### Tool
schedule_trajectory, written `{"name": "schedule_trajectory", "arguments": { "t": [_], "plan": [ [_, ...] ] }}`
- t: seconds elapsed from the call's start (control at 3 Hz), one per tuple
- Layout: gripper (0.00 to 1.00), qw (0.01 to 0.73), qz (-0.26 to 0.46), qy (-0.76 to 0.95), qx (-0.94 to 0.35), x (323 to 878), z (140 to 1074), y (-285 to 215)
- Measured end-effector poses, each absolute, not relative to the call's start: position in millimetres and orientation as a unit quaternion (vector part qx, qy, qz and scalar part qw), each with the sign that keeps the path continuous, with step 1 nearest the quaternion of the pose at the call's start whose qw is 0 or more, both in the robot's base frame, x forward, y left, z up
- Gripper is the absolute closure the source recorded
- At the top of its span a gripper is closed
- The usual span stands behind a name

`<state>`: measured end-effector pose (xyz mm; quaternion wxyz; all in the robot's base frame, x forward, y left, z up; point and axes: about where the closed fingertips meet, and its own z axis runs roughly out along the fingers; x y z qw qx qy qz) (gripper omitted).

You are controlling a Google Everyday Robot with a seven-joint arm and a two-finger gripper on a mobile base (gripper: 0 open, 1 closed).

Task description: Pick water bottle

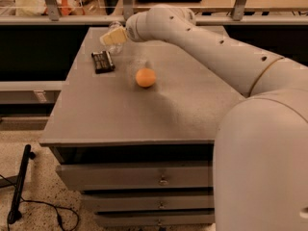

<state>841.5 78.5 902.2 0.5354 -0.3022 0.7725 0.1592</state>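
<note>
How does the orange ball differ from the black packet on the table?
The orange ball is round and bright; the black packet is flat, rectangular and dark. The ball sits nearer the middle of the table, the packet further back and left. The gripper hangs just behind the packet, farther from the ball. Both rest on the grey top, apart, neither held.

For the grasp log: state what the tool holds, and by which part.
Cannot be told. The tool hangs beyond the black packet, near the table's far edge; any hold is hidden.
</note>
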Motion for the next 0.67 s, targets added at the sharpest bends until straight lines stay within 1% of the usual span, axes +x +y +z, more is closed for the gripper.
{"name": "schedule_trajectory", "arguments": {
  "t": [0.33,0.67],
  "plan": [
    [0.0,0.526,0.176,0.768,-0.318,842.2,941.0,62.3],
    [0.0,0.507,0.151,0.784,-0.323,835.4,967.6,14.0]
  ]
}}
